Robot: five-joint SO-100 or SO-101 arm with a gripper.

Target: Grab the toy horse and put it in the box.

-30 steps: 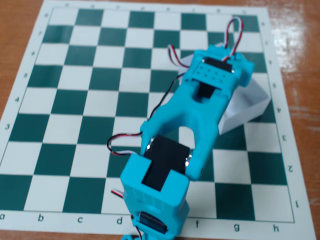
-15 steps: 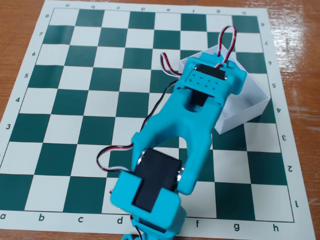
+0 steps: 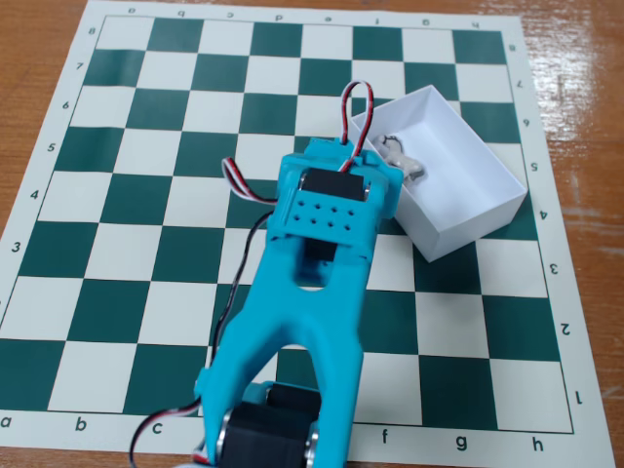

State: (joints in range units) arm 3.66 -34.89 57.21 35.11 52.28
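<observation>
The white box [image 3: 470,226] lies open on the chessboard at the right, tilted to the squares. The toy horse [image 3: 409,162], small and grey-white, shows inside the box by its near-left wall, partly hidden by the arm. My gripper [image 3: 390,159] is above the board, just short of that wall. The turquoise wrist [image 3: 331,200] covers the jaws, so I cannot tell whether they are open or shut, or whether they hold anything.
The green-and-white chessboard mat [image 3: 146,195] covers a wooden table [image 3: 39,39]. The arm runs from the bottom edge up the middle of the board, with loose wires [image 3: 237,180] on its left side.
</observation>
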